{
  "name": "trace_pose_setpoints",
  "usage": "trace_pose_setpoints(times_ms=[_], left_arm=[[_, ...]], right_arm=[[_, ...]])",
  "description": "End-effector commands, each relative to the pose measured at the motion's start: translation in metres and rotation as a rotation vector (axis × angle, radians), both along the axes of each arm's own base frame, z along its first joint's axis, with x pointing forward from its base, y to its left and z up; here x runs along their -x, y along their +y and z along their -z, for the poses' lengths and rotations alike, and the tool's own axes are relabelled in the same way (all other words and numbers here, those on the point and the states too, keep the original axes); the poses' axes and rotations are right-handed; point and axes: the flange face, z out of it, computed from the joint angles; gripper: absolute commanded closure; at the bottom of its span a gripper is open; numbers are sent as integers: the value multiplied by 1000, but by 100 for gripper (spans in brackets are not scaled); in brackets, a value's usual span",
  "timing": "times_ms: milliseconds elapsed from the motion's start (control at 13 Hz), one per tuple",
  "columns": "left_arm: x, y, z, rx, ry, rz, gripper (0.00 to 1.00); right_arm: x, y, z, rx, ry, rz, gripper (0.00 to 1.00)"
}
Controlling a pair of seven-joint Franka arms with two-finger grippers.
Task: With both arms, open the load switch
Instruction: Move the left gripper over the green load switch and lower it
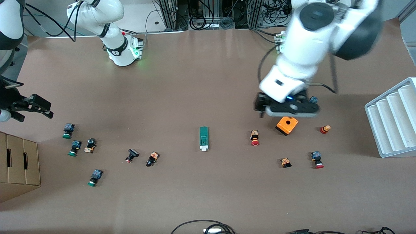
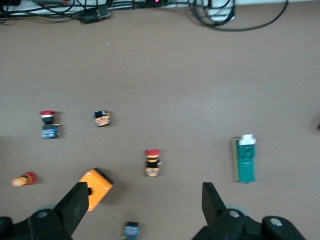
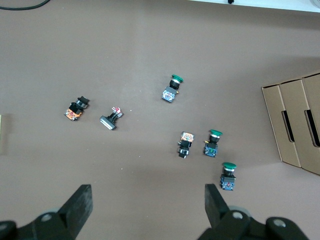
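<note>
The load switch is a slim green block with a white end, lying flat mid-table with the white end toward the front camera. In the left wrist view the load switch lies off to one side of the fingers. My left gripper hangs in the air over the orange box, toward the left arm's end of the table. The left gripper is open and holds nothing. My right gripper hovers over the right arm's end of the table. The right gripper is open over bare table.
An orange cube box sits under the left hand. Red-capped push-buttons lie around it. Green-capped push-buttons cluster below the right gripper. A cardboard box and a white slotted rack stand at the table's two ends.
</note>
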Motion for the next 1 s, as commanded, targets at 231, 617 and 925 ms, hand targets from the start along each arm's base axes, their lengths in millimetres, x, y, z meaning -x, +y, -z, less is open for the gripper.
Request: trace_pose_setpoints(times_ms=[231, 617, 925], left_arm=[[52, -89, 14, 4, -187, -141, 0], [97, -154, 70, 10, -371, -181, 0], [113, -191, 127, 17, -491, -220, 0]], right_arm=[[-2, -1, -5, 34, -14, -11, 0], [-2, 0, -5, 36, -14, -14, 0], [-2, 0, -5, 37, -13, -14, 0]])
